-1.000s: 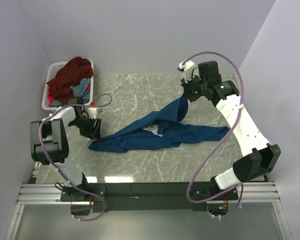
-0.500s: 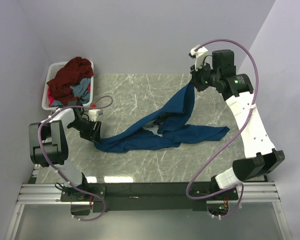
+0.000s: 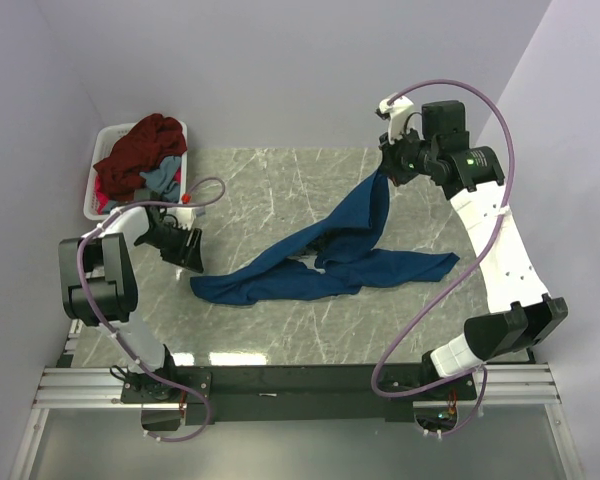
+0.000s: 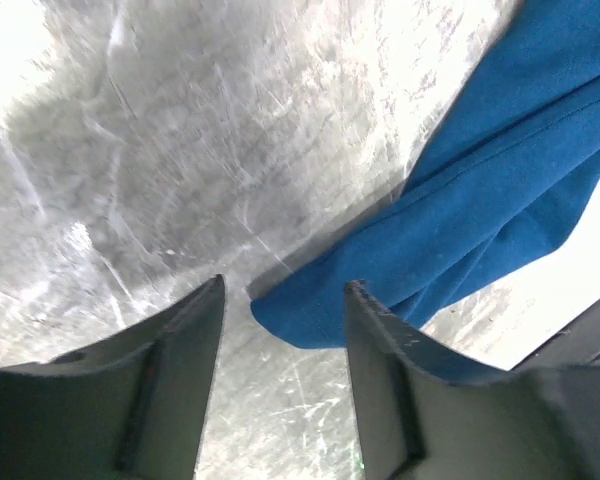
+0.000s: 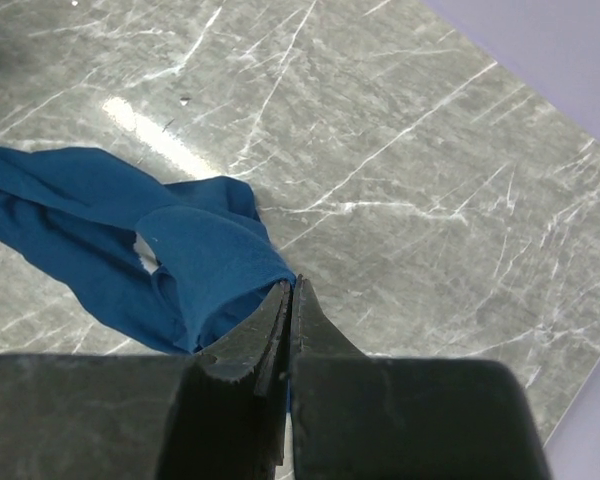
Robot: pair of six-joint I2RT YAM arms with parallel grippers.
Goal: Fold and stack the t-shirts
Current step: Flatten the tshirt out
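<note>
A deep blue t-shirt [image 3: 320, 262] lies stretched and twisted across the middle of the marble table. My right gripper [image 3: 384, 172] is shut on one edge of it and holds that edge raised at the far right, so the cloth hangs down in a band; the wrist view shows the blue cloth [image 5: 195, 265] pinched in my right gripper [image 5: 290, 290]. My left gripper [image 3: 194, 262] is open and empty, low over the table just left of the shirt's near left end [image 4: 320, 310]. A dark maroon red shirt [image 3: 140, 150] is heaped in the basket with grey-blue cloth [image 3: 163, 178].
The white plastic basket [image 3: 92, 196] stands at the table's far left corner, just behind my left arm. Grey walls close in the back and both sides. A metal rail [image 3: 300, 385] runs along the near edge.
My right gripper lifted the blue shirt's edge up and back to the right. The shirt's left end slid right, out from under my left gripper, which drew back a little.
</note>
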